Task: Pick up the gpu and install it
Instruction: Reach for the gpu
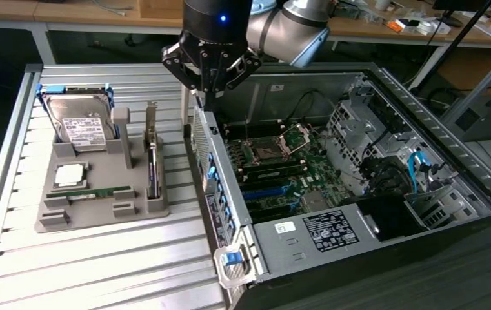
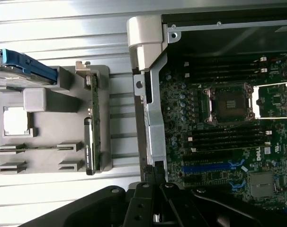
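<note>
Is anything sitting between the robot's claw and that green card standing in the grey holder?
Nothing visible does. The gripper hangs above the computer case's side wall. The gpu stands on edge in the grey tray just beside that wall, with open air between the two.

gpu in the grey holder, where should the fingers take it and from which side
Probably grip the gpu by its upper long edge, mid-length, coming straight down. It stands on edge in a slot of the grey holder, so only the thin top is free, a finger on each flat face.
</note>
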{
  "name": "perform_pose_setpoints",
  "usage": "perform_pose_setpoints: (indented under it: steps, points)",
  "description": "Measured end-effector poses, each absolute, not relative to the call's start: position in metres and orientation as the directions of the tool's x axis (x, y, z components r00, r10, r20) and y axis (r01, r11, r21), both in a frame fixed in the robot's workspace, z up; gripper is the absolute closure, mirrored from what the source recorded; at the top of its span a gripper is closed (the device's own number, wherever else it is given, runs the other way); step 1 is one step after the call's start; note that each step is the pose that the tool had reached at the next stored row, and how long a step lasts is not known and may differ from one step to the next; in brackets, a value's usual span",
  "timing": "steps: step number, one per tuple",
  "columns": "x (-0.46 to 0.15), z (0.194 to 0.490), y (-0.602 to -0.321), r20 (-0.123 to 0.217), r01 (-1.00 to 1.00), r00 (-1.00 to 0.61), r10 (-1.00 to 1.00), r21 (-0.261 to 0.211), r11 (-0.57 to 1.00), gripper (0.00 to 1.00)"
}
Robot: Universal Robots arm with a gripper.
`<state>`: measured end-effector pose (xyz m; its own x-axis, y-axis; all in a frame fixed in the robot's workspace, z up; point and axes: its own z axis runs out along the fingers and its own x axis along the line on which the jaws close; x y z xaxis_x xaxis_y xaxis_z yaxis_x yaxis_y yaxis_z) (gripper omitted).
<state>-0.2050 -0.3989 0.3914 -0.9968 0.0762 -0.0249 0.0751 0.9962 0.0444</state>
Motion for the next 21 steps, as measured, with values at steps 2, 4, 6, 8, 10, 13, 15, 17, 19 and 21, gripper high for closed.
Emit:
perform_pose_setpoints:
  steps: [2,4,6,8,10,13,15,17,19,21]
  points:
    - [-0.207,0.391,-0.399,-0.025,0.075,-0.997,0.076,0.044,0.996,0.89]
    - [-0.208,0.391,-0.399,-0.025,0.075,-0.997,0.076,0.044,0.996,0.89]
    - [-0.209,0.391,-0.399,-0.025,0.075,-0.997,0.076,0.044,0.996,0.89]
    - [-0.211,0.391,-0.399,-0.025,0.075,-0.997,0.076,0.044,0.996,0.89]
    - [-0.212,0.391,-0.399,-0.025,0.075,-0.997,0.076,0.044,0.996,0.89]
    - [-0.215,0.391,-0.399,-0.025,0.075,-0.997,0.076,0.044,0.996,0.89]
    - [-0.216,0.391,-0.399,-0.025,0.075,-0.997,0.076,0.044,0.996,0.89]
    - [-0.217,0.391,-0.399,-0.025,0.075,-0.997,0.076,0.044,0.996,0.89]
    - [-0.219,0.391,-0.399,-0.025,0.075,-0.997,0.076,0.044,0.996,0.89]
    - [-0.221,0.391,-0.399,-0.025,0.075,-0.997,0.076,0.044,0.996,0.89]
